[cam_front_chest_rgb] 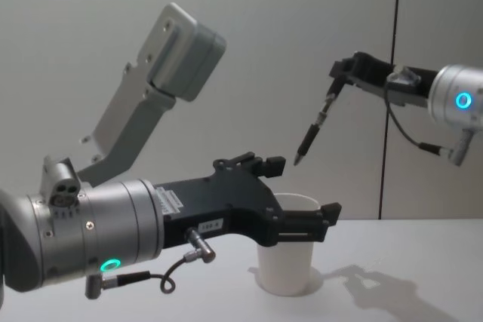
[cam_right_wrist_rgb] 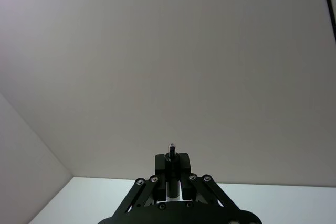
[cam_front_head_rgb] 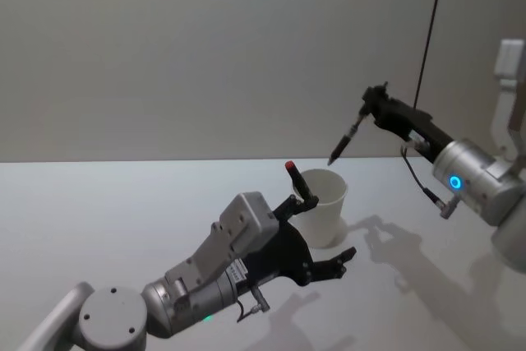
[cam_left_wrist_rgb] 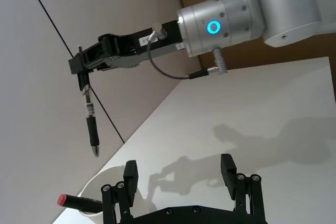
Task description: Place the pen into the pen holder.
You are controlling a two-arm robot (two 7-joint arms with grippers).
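Right gripper [cam_front_head_rgb: 371,104] raised in the air above and to the right of the pen holder [cam_front_head_rgb: 323,205], fingers clamped on top end of the pen [cam_front_head_rgb: 345,140]. Pen hanging tip-down, slightly tilted, tip above the cup's rim, not yet inside; same in chest view, pen [cam_front_chest_rgb: 312,133] above and clear of the cup [cam_front_chest_rgb: 287,258]. From right wrist view, pen end [cam_right_wrist_rgb: 171,153] pinched between the closed fingers. Left gripper [cam_front_head_rgb: 328,237] low, at the cup, fingers spread wide apart, the cup beyond and beside one of them, not between them, holding nothing; touching the cup or not, cannot tell. In left wrist view, both fingers [cam_left_wrist_rgb: 227,166] apart, cup rim [cam_left_wrist_rgb: 107,176] beside one of them. Red-capped marker [cam_front_head_rgb: 301,182] standing in the cup already, red end sticking out above rim, seen also in left wrist view [cam_left_wrist_rgb: 76,201]. Cup upright on white table [cam_front_head_rgb: 99,211], plain grey wall behind.
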